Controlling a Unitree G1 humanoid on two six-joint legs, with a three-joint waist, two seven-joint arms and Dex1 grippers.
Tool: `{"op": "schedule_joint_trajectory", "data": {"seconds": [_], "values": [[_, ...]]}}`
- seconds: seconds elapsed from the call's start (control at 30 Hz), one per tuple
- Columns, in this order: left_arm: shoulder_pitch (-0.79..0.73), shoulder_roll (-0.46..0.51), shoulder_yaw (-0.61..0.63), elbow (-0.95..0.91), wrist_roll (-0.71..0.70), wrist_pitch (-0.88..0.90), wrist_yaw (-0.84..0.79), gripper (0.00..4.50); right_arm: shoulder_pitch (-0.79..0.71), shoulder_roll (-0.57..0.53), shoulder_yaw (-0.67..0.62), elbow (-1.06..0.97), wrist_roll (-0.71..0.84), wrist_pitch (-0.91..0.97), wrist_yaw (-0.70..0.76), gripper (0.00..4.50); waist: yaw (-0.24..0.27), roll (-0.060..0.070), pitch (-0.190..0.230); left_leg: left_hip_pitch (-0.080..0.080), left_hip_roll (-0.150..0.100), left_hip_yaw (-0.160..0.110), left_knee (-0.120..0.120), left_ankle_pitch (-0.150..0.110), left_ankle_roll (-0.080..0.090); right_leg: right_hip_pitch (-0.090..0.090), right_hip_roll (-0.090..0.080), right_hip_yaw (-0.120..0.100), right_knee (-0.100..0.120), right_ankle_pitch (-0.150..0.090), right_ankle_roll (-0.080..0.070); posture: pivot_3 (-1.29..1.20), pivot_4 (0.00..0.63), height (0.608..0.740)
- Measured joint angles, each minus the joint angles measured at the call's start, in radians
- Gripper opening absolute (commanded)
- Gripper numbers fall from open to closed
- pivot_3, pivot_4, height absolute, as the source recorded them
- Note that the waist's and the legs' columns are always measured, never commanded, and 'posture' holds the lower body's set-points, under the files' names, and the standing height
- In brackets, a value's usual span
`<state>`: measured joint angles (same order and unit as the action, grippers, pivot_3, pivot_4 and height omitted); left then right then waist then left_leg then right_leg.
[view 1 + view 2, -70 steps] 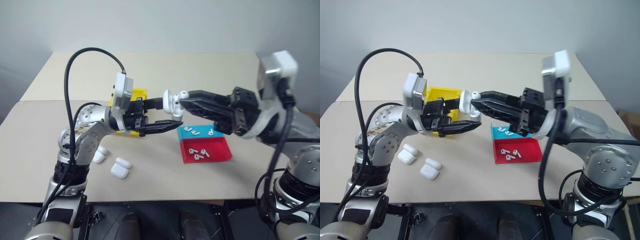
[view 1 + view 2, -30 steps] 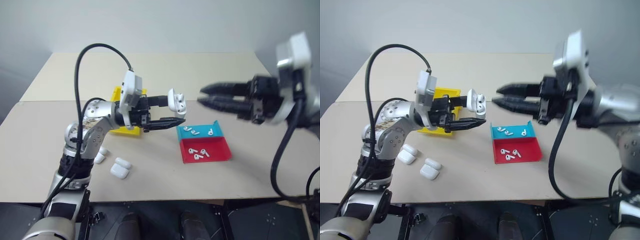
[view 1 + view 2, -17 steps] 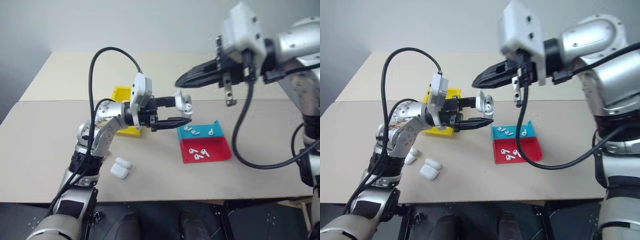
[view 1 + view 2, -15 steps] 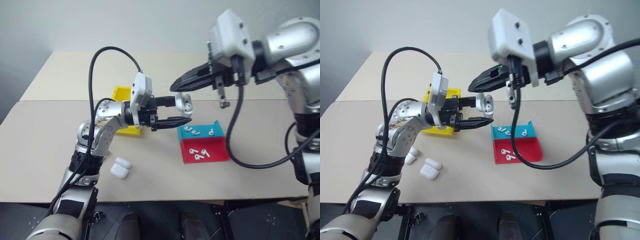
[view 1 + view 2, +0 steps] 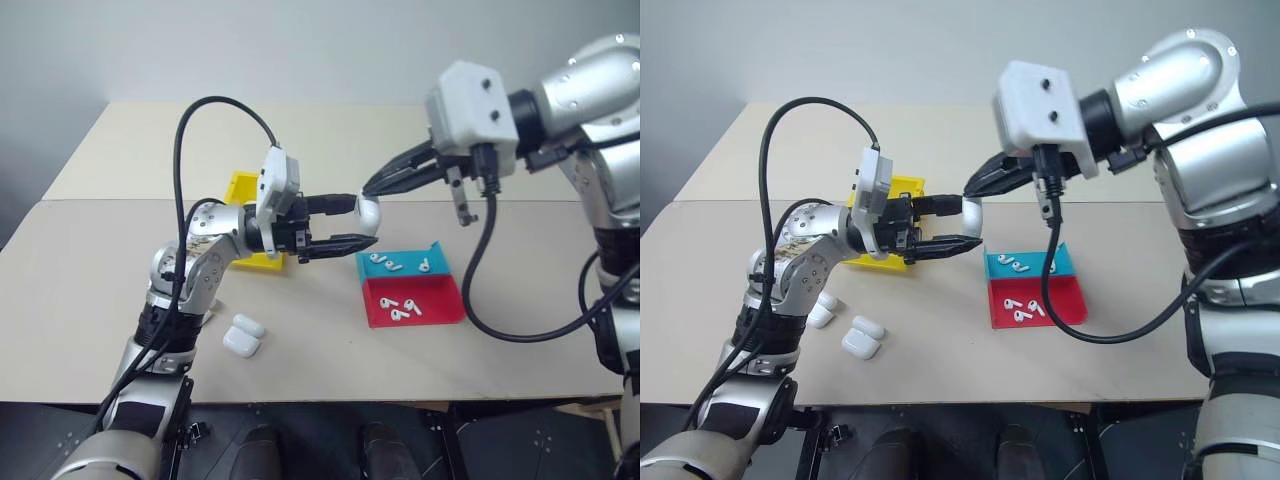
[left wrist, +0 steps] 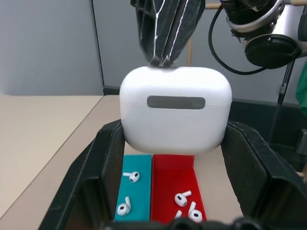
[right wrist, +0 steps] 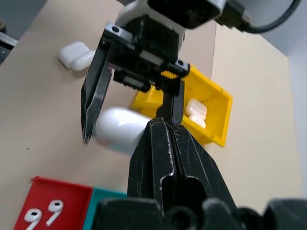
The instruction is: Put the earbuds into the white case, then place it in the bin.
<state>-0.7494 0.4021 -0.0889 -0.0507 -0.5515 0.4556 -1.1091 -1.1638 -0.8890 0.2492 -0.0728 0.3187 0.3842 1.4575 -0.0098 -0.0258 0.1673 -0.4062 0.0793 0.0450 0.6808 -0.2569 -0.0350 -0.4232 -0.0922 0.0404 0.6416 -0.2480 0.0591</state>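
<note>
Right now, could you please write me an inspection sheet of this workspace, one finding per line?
Surface: beige table, two boards joined by a seam.
Job's things: white case, lid shut, held above the table; yellow bin with cases inside; earbuds in the red tray and in the blue tray.
Clutter: spare cases lying near the left arm.
Grippers: left gripper holding the white case; right gripper shut, its tip at the case's top.
Cables: black cable looping over the left arm; another hanging from the right wrist.
Surroundings: grey wall behind; dark floor and black frame parts at the table's front edge.
</note>
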Motion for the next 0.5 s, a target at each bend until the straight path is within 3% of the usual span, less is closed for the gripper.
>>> {"op": "schedule_joint_trajectory", "data": {"seconds": [0.23,0.33,0.5], "values": [[0.017,0.002,0.025,-0.057,-0.001,0.0,0.035,2.77,0.094,0.0,-0.172,-0.106,0.134,0.207,-0.133,0.01,-0.002,0.0,0.0,0.0,0.0,0.0,0.0,0.0,0.0,0.0,0.0,0.0,0.0,0.0,0.0,0.0,0.15,0.74],[0.063,0.04,0.069,-0.098,0.002,0.003,0.095,2.77,0.235,-0.006,-0.342,-0.185,0.259,0.379,-0.243,0.01,0.001,-0.001,0.0,0.001,0.0,-0.001,0.0,0.0,0.0,0.002,0.0,-0.001,0.0,0.0,0.0,0.0,0.15,0.74],[0.138,0.078,0.171,-0.118,0.045,0.053,0.298,2.77,0.442,0.025,-0.475,-0.333,0.378,0.597,-0.461,0.01,0.001,-0.001,0.0,0.002,0.0,-0.001,0.0,0.0,0.0,0.001,0.0,0.0,0.0,0.0,0.0,0.0,0.15,0.74]]}}
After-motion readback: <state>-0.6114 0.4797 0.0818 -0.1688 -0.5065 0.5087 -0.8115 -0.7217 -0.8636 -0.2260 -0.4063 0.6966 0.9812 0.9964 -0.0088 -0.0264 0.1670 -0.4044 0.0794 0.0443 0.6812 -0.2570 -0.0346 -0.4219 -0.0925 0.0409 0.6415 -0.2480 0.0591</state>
